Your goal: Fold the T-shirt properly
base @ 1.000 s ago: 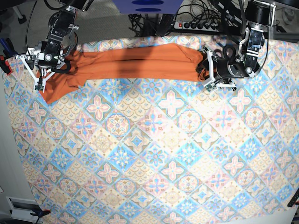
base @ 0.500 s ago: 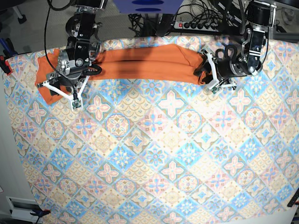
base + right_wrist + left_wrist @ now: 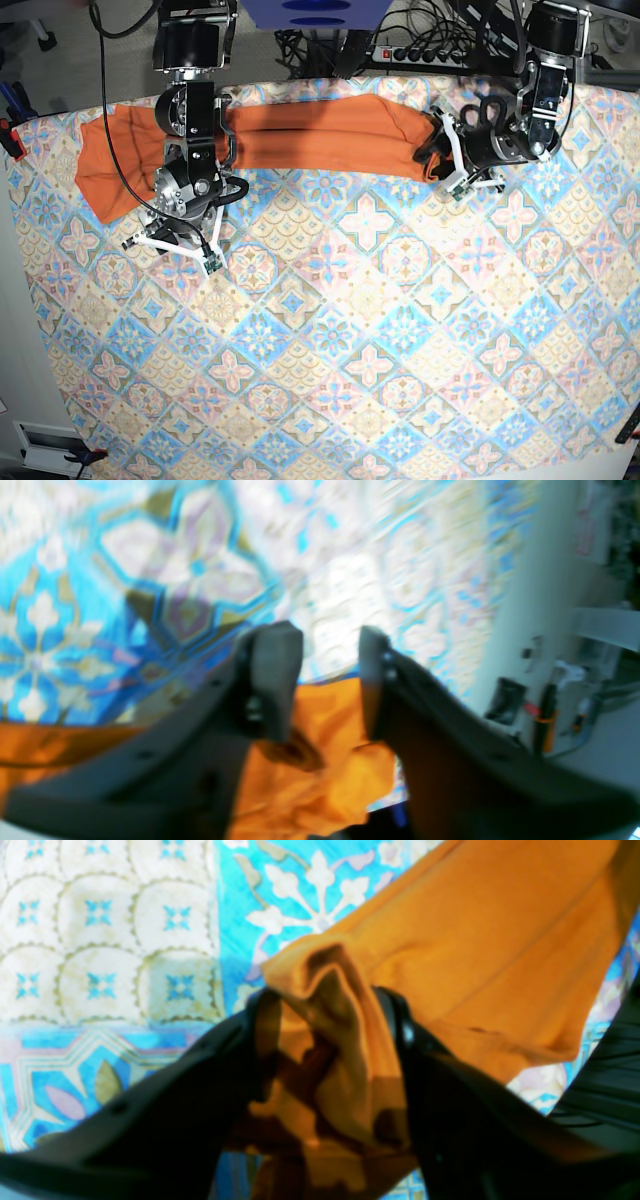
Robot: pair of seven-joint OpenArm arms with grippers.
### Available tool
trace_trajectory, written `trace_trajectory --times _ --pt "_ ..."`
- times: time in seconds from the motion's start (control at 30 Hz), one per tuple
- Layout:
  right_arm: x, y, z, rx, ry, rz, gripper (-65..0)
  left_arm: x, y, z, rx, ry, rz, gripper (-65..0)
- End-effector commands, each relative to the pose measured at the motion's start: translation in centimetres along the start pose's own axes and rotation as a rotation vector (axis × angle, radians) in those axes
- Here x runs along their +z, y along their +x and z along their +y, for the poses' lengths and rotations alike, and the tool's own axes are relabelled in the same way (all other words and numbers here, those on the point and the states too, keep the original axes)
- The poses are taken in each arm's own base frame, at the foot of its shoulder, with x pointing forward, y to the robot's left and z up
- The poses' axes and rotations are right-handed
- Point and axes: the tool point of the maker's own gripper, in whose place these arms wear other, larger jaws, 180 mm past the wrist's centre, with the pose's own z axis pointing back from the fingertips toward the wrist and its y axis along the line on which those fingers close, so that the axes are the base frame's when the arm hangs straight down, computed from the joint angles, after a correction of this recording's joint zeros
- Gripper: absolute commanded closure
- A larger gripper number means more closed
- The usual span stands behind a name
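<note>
The orange T-shirt (image 3: 320, 135) lies as a long folded strip along the far edge of the table. Its left end spreads wider at the table's left. My left gripper (image 3: 443, 160) is at the strip's right end. In the left wrist view it (image 3: 330, 1040) is shut on a bunched fold of the T-shirt (image 3: 500, 940). My right gripper (image 3: 172, 250) hangs over the patterned cloth just in front of the shirt's left part. In the blurred right wrist view it (image 3: 327, 680) has its fingers apart with nothing between the tips, and orange fabric (image 3: 320, 780) lies behind them.
The blue-pink-cream tiled cloth (image 3: 350, 330) covers the whole table. A power strip (image 3: 420, 52) and cables lie behind the far edge. A red clamp (image 3: 10, 140) sits at the left edge, where the table drops to the floor.
My right arm has swung from the shirt's left end towards the right and front. It has let go of the fabric, which now lies flat. The left arm has hardly moved.
</note>
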Motion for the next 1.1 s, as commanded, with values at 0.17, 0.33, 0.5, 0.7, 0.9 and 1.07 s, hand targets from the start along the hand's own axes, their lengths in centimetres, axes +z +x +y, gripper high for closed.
trace_trajectory --times 0.17,0.33,0.5,0.7,0.9,1.07 --pt "-2.4 -1.3 0.8 0.066 0.076 0.121 -2.6 -0.1 -6.2 -0.3 -0.035 0.032 0.275 -24.0" --pt "-4.1 -3.4 3.6 0.123 0.173 0.193 -2.6 -0.1 -6.1 -0.2 -0.036 0.034 0.273 -24.0" --pt "-3.9 -7.2 1.5 0.133 0.118 0.354 -2.4 0.0 -6.1 -0.1 -0.035 0.035 0.273 -23.9" --pt "-2.8 -11.8 -0.5 0.286 -0.014 0.515 -2.4 0.0 -6.1 -0.1 -0.035 0.035 0.273 -23.9" --pt "-2.0 -16.1 -1.0 0.247 -0.018 0.614 -2.4 0.0 -6.1 -0.1 -0.035 0.035 0.273 -23.9" --pt "-0.1 -16.2 -4.2 0.128 -0.112 0.593 -2.3 0.0 -6.1 -0.1 -0.035 0.035 0.273 -23.9"
